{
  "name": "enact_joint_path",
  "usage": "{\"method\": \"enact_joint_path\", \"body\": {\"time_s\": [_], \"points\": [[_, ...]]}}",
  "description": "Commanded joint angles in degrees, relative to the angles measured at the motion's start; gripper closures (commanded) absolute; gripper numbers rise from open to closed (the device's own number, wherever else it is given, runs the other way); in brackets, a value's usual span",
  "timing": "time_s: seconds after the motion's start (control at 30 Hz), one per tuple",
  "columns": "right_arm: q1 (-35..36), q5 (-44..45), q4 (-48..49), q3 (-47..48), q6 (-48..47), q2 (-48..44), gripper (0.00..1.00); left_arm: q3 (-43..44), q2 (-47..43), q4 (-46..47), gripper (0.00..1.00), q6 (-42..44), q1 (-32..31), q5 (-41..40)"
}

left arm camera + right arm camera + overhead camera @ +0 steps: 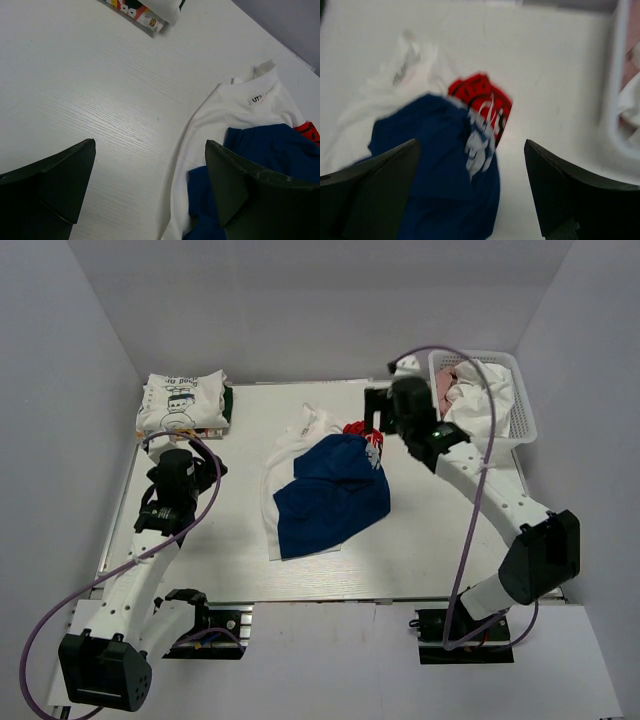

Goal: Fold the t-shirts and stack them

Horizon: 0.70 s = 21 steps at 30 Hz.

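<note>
In my judgement the task is about half done. One folded stack of white tees with dark print lies on the tabletop, near and beyond the left fingers. These fingers are spread wide and hold nothing.

The royal-blue tee lies crumpled on the white tee with the red print. Both are unfolded. They lie ahead and to the right of the left fingers, and below and ahead of the right fingers, which are also wide apart and empty.

To the right of the right fingers, the basket has more cloth inside, so there is probably more folding left to do.
</note>
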Motion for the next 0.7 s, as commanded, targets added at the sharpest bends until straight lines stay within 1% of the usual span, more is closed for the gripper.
{"method": "enact_joint_path", "body": {"time_s": [0.0, 0.03, 0.07, 0.17, 0.2, 0.3, 0.37, 0.43, 0.47, 0.5, 0.53, 0.63, 0.67], "points": [[5.73, 0.78, -4.67, -6.88, 7.34, 3.49, 0.1, -0.89, -1.08, 0.42, 0.0, 0.06, 0.32, 1.96], [6.99, 1.14, -4.76, -9.24, 8.05, 4.19, 0.1, -1.41, -1.08, 0.42, 0.0, 0.07, 0.32, 2.48], [9.87, 1.92, -4.68, -9.79, 9.63, 6.64, 0.1, -1.94, -1.08, 0.42, 0.0, 0.07, 0.32, 3.01], [12.26, 1.32, -4.15, -11.2, 11.13, 10.43, 0.1, -1.95, -1.08, 0.42, 0.0, 0.07, 0.32, 3.01], [14.27, 0.88, -3.63, -11.89, 11.14, 12.09, 0.1, -2.47, -1.6, 0.42, 0.0, 0.07, 0.32, 3.01], [15.52, 0.18, -1.08, -12.16, 10.87, 14.83, 0.1, -2.47, -2.21, 0.42, 0.0, 0.07, 0.32, 3.01], [15.7, -0.61, 2.78, -12.95, 9.99, 15.71, 0.1, -3.0, -2.74, 0.42, 0.0, 0.59, 0.32, 3.01], [15.7, -2.01, 5.68, -13.39, 8.94, 15.19, 0.2, -3.0, -2.75, 0.42, 0.0, 0.59, 0.32, 3.01], [15.53, -2.81, 7.7, -13.57, 8.94, 14.84, 0.42, -3.0, -3.36, -0.19, 0.0, 0.59, 0.32, 2.49], [15.52, -2.9, 8.67, -13.4, 8.42, 13.96, 0.76, -3.0, -3.36, -0.2, 0.0, 0.59, 0.32, 1.7], [15.18, -2.03, 8.68, -12.96, 9.11, 13.0, 1.0, -3.0, -3.36, -0.2, 0.0, 0.59, 0.32, 1.7], [15.26, 5.07, 8.69, -10.51, 8.94, 9.66, 1.0, -3.0, -3.89, -0.2, 0.0, 1.21, 0.32, 0.56], [15.35, 6.92, 8.07, -9.8, 7.55, 6.17, 1.0, -3.0, -4.58, -0.2, 0.0, 1.21, 0.32, 0.55]]}}
